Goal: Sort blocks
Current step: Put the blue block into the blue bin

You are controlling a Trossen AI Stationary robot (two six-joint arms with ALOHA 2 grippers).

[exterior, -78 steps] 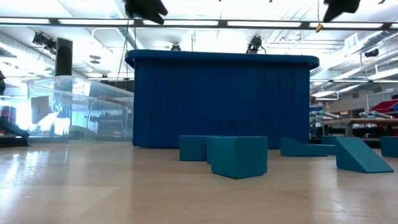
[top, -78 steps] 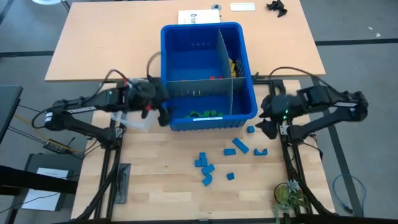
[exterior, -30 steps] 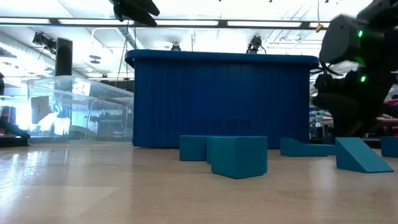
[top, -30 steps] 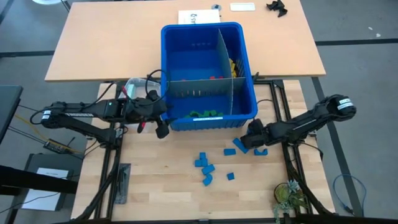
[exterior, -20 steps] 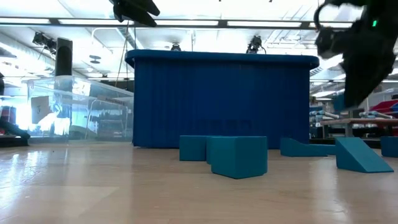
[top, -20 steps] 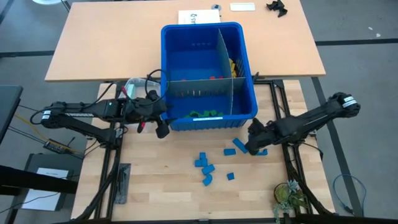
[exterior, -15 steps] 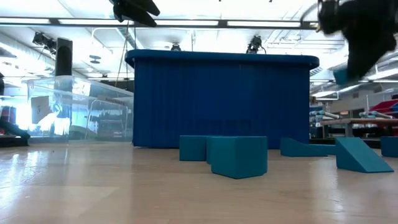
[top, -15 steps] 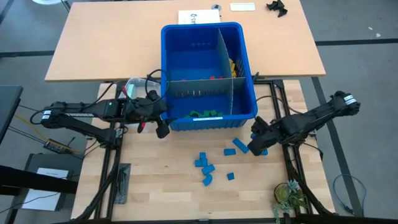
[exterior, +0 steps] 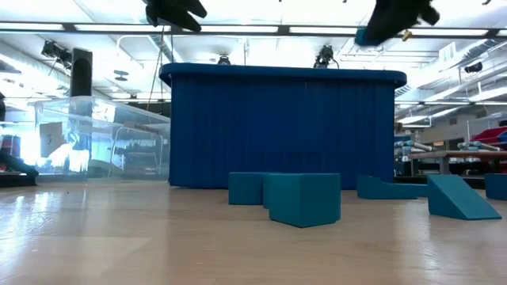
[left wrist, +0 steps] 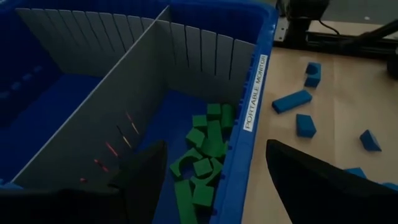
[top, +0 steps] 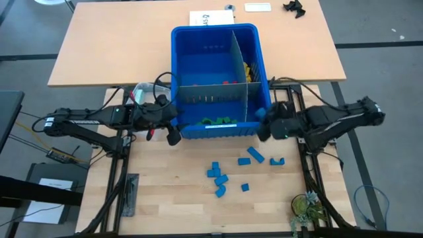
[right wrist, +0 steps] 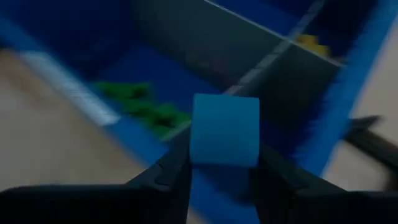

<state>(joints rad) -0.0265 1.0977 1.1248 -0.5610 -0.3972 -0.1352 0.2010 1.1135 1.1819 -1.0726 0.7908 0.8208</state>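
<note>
A large blue bin with grey dividers stands mid-table; green blocks lie in its near compartment, and yellow ones lie far right. Several blue blocks lie on the wood in front of it. My right gripper hovers by the bin's near right corner, shut on a blue block that also shows high in the low view. Above the bin's near left corner, my left gripper waits open with nothing between its fingers. My right gripper pinches the blue block by two opposite sides between its two fingers. The fingers slant downward toward the bin. The block is lifted clear of the table, above the bin's rim.
A clear plastic tub stands left of the bin beside the left arm. Papers and a dark object lie on the far table. A small plant sits at the near right corner. Bare wood lies near left.
My right gripper has risen from the table in front of the bin with a blue block. It has moved toward the bin's near right corner and turned as it rose. The block is now lifted clear; the other blue blocks lie where they were.
</note>
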